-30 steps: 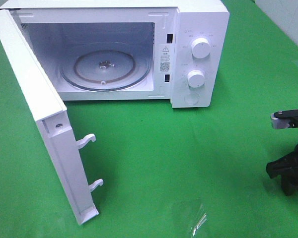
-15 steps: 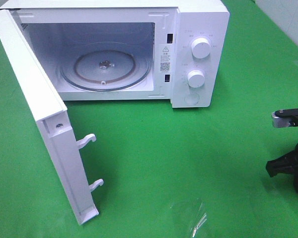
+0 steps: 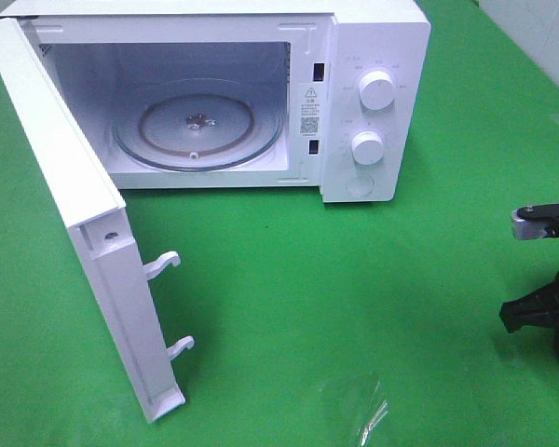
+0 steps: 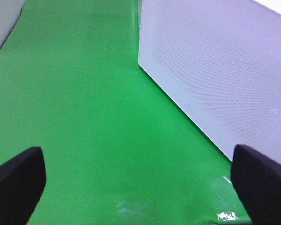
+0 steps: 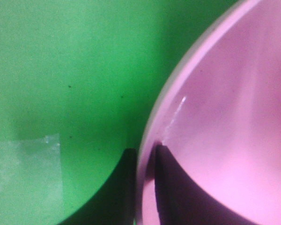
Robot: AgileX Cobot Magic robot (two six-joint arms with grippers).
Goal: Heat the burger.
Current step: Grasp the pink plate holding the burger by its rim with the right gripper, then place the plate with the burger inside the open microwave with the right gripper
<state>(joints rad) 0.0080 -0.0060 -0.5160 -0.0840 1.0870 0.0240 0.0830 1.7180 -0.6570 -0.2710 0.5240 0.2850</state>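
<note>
The microwave (image 3: 373, 102) is set toward the far edge of the green desk (image 3: 354, 298), its door (image 3: 74, 233) swung wide open and its glass turntable (image 3: 197, 123) bare. The burger is not shown in any view, so its place cannot be told; it is judged to lie on the pink plate (image 5: 225, 117), most of which is out of sight at the right side of the desk. The right hand (image 5: 147, 187) is closed down on the rim of that plate, one finger outside the rim and one inside. The left hand (image 4: 140, 187) is spread fully open and holds nothing, hovering near the microwave's outer side wall. From here the risk lies in the thin edge grip: if the plate is lifted by one point on its rim, it may tilt or pivot between the fingers, and a burger on it could slide off. The plate could also be knocked against the frame of the opening if it is carried in too low or at an angle.
</note>
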